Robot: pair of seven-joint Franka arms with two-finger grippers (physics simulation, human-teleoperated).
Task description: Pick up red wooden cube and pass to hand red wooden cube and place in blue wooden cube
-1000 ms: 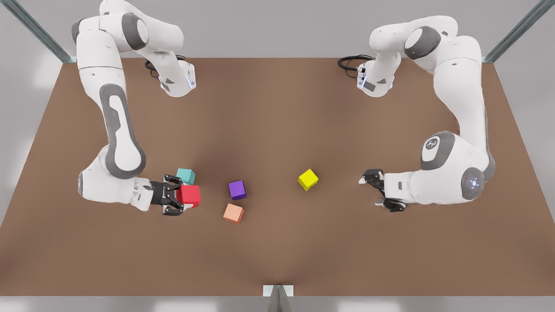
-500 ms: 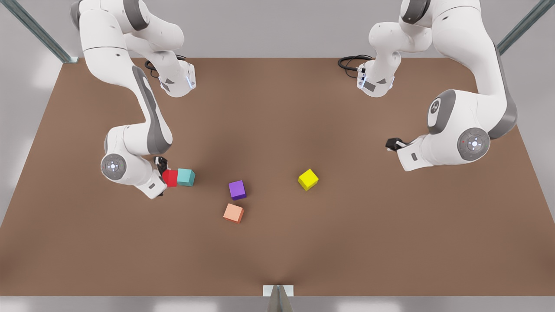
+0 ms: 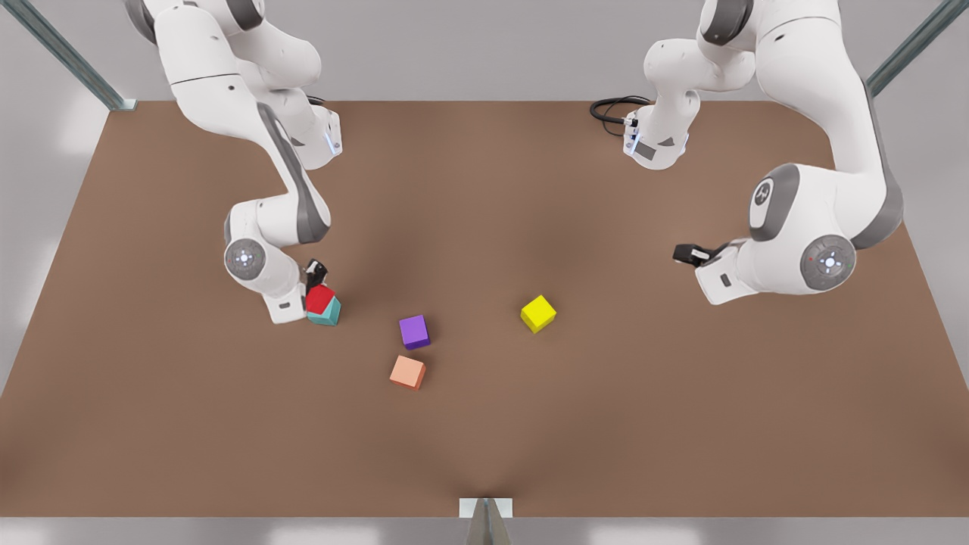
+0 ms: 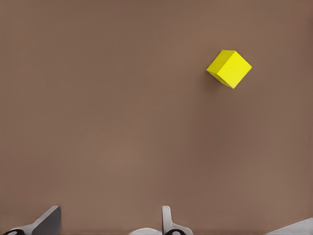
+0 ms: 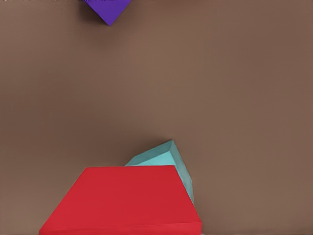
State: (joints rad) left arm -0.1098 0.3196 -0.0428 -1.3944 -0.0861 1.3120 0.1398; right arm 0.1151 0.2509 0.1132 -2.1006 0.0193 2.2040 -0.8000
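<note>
Red wooden cube (image 3: 319, 298) pinched in right gripper (image 3: 316, 278) over blue wooden cube (image 3: 328, 314); left gripper (image 3: 687, 254) spread, empty.

I read this as a simulated lab bench — bare brown table (image 3: 484, 424), grey walls, metal frame struts (image 3: 68, 57) in upper corners.

- Table (image 3: 484, 446): flat brown matte top, spanning most of the front view; surface plain, softly shaded darker towards the middle.
- Surround: pale grey floor (image 3: 45, 189) on both sides of the table, with faint bright patches of reflected light.
- Metal struts: one at each far corner (image 3: 68, 57) (image 3: 905, 53), slanting outward.
- Small metal bracket (image 3: 485, 511) at the middle of the near edge.
</note>
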